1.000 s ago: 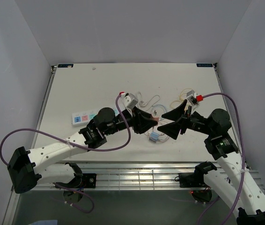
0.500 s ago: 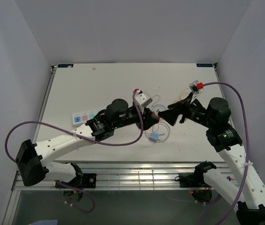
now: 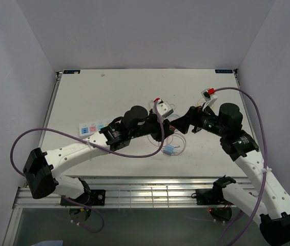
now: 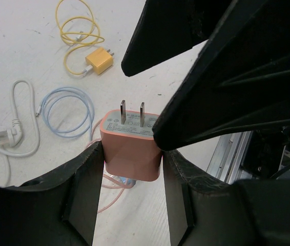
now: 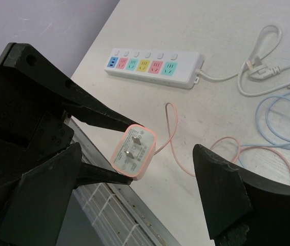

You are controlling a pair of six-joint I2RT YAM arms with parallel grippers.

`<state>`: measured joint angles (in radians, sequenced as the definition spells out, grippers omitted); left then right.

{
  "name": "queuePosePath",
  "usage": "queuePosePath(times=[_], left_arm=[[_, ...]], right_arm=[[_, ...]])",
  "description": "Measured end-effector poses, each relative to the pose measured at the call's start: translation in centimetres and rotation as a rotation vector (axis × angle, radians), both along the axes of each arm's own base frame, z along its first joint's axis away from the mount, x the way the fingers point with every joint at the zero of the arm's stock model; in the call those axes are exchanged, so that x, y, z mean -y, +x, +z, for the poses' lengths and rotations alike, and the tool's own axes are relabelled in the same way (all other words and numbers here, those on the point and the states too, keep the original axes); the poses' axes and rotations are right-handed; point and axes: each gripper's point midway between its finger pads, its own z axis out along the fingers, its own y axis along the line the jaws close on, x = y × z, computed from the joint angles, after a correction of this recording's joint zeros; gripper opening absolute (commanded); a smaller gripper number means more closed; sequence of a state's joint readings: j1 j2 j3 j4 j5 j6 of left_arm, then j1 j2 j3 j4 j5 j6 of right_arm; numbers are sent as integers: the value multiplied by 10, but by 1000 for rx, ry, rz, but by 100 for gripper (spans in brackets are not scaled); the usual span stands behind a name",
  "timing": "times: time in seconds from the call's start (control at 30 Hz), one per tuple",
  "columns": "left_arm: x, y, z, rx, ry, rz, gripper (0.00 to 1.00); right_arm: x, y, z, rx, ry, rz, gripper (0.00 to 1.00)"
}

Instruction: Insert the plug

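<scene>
Plug not inserted yet. The pink charger plug (image 4: 131, 148) is lifted off the table (image 3: 109, 92), pinched on its two sides by the left gripper (image 3: 164, 129). Its two flat prongs are bare and point away from the left wrist, toward the right arm. The pink cable trails down to the tabletop.

The right gripper (image 3: 182, 123) is spread wide with nothing in it. In its own wrist view the jaws frame the plug. The left wrist view shows the right gripper's dark fingers looming just beside the plug's upper right corner (can't tell if one is touching it). This looks like a handover or a regrasp setting up, but that is a guess.

The power strip (image 5: 155, 67) lies flat on the table, well apart from the plug and toward the left arm's side, with its coloured sockets facing up and unoccupied.

Done, as far as I can judge: the pickup. Left to do: carry the plug to the strip, turn the prongs down, line them up with a socket and push in.

Clutter on the table: a yellow charger (image 4: 99, 60) with coiled cable, a light blue cable (image 4: 65, 110) and a white cable (image 4: 12, 136).
</scene>
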<state>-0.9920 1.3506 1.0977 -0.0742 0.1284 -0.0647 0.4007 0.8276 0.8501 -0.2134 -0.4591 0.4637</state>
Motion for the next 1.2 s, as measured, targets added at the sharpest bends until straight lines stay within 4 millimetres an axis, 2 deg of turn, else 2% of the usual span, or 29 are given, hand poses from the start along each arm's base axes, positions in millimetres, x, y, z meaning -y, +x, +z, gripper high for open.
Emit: queuePosePath(times=[0.13, 0.3, 0.43, 0.47, 0.53, 0.6, 0.63, 0.7, 0.8, 0.83, 0.97, 1.2], left_arm=[[-1, -1, -5, 9, 28, -12, 0], [3, -2, -1, 35, 37, -27, 0], [4, -4, -4, 56, 62, -47, 0], [4, -5, -5, 62, 70, -50, 0], [3, -4, -10, 69, 92, -49, 0], [4, -3, -12, 80, 102, -47, 0], [4, -3, -12, 84, 106, -48, 0], [4, -2, -13, 89, 111, -45, 0], [3, -1, -12, 91, 111, -35, 57], [3, 0, -12, 91, 107, -31, 87], [0, 0, -3, 86, 81, -1, 98], [-37, -21, 33, 170, -91, 20, 98]], right_arm=[[-4, 4, -8, -28, -11, -2, 85], [-13, 4, -22, -77, -34, 17, 76], [-18, 4, -30, -106, -48, 29, 54], [-21, 3, -32, -118, -47, 38, 41], [-23, 1, -32, -121, -47, 42, 31], [-22, 1, -35, -137, -50, 34, 13], [-22, 1, -35, -141, -53, 30, 8], [-21, 1, -36, -142, -55, 23, 8], [-20, 2, -35, -141, -52, 17, 8], [-20, 2, -34, -140, -48, 12, 8], [-18, -2, -29, -116, -6, -1, 8], [-25, -12, -21, -144, 244, 43, 8]])
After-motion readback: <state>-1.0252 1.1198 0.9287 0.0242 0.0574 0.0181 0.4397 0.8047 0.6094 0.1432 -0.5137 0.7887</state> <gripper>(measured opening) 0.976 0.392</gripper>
